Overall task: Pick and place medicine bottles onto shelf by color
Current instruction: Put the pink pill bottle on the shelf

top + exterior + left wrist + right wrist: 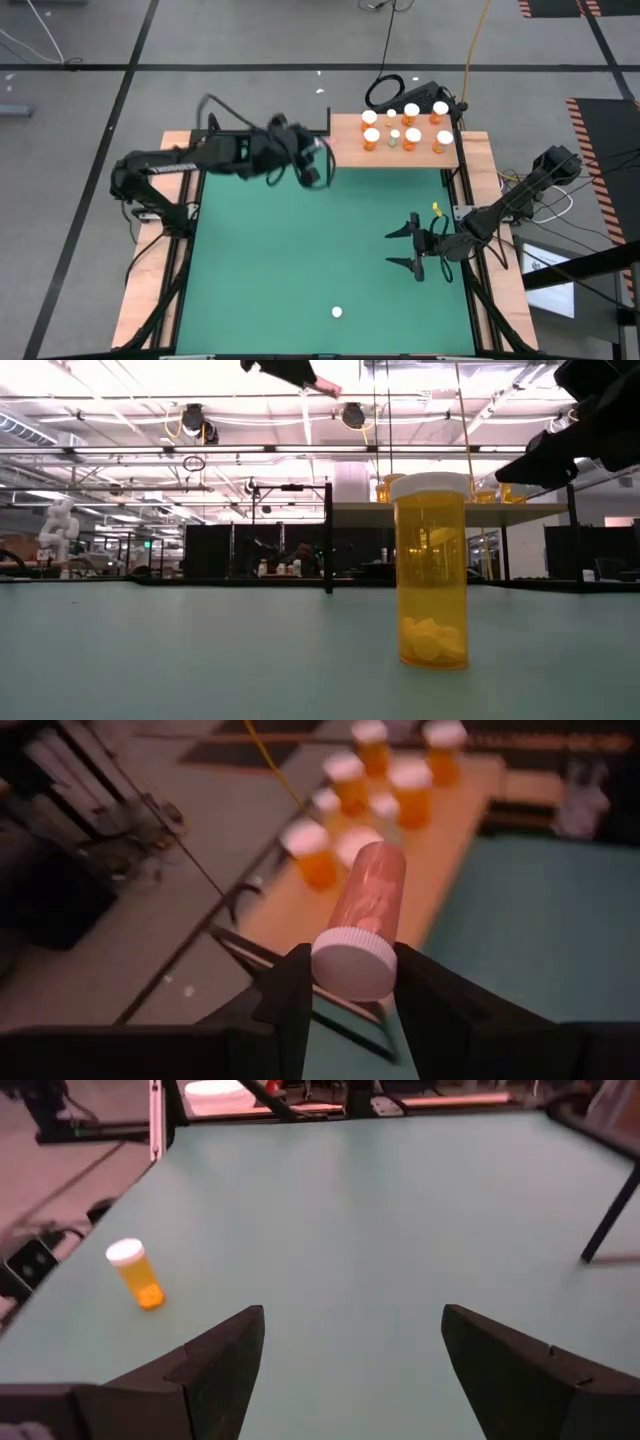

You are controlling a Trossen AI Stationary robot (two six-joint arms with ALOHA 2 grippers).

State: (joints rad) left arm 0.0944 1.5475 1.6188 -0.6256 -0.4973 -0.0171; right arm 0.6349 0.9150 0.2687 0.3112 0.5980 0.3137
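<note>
Lone orange bottle [431, 570] w/ white cap stands upright on the green mat [300, 260] near its front edge, pills visible at the bottom. Left gripper [350, 985] is clenched on a pink bottle [363, 920], held in the air by the shelf [345, 150]'s left end, where approx. eight orange bottles [411, 138] stand grouped toward its right side. Right gripper [402, 247] hovers over the mat's right part, jaws spread wide, nothing in them.

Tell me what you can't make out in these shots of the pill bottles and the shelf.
- Pink translucent white-capped bottle in the left tool: contents blurred, left wrist view.
- Small green-tinted bottle on the light-brown wooden shelf: too tiny, high view.
- Shelf bottles in the low view: hidden behind the orange translucent bottle.
</note>
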